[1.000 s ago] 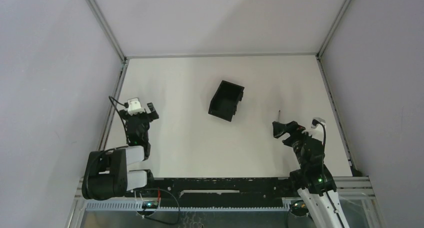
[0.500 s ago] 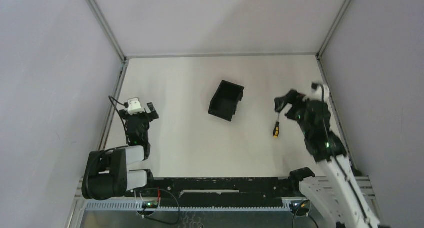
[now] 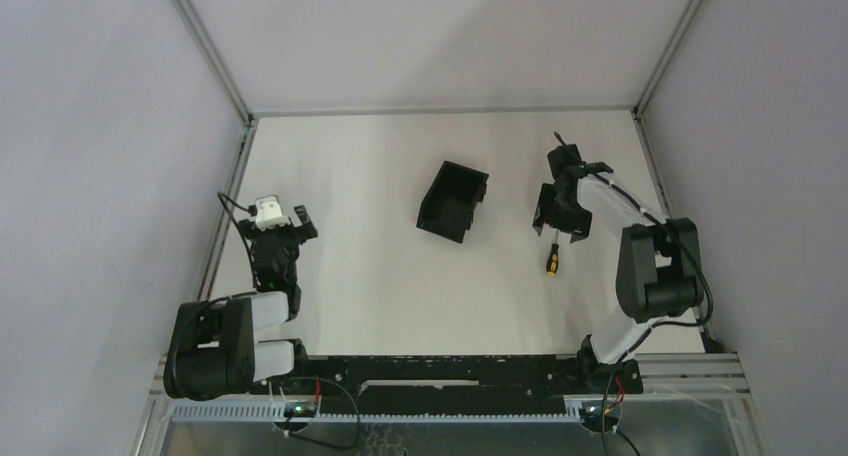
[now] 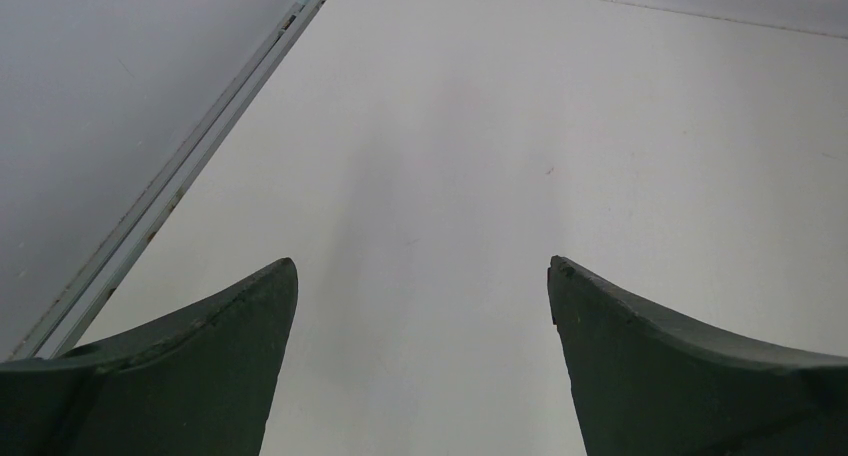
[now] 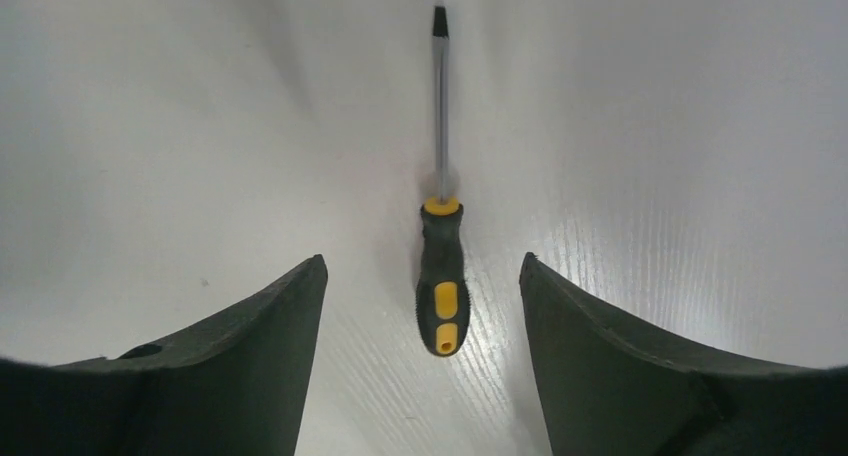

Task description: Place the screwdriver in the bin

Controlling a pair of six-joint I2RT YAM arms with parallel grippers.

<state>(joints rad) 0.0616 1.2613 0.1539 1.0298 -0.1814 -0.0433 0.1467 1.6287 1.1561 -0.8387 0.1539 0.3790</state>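
The right pincer (image 5: 422, 260) stands well open over the screwdriver (image 5: 442, 276) and holds nothing. In its wrist view the two dark fingers (image 5: 250, 376) flank the yellow-and-black handle with a bare gap on each side, and neither touches it. The thin shaft runs straight ahead of the pincer, away from the camera, with its flat tip at the far end. In the top view the right arm is stretched out over the right half of the surface (image 3: 350, 156). The handle end of the screwdriver lies flat and shows just on the near side of the pincer.

The bin (image 3: 453, 201) sits to the left of the right pincer and well apart from it, about mid-surface. It stands upright with its open top up, set at a slant to the surface's edges. The screwdriver lies outside it.

The left pincer (image 4: 422, 266) is far off to the left, near the left edge. Its fingers are spread wide with only bare surface between them.

The surface is plain off-white and matte, with a faint grain and soft shadows showing under the right pincer. A metal rail (image 4: 170, 186) runs along its left edge. Pale grey walls (image 3: 100, 126) close it in at the left, right and back, joined by slim metal posts (image 3: 205, 46) that slant up from the far corners.
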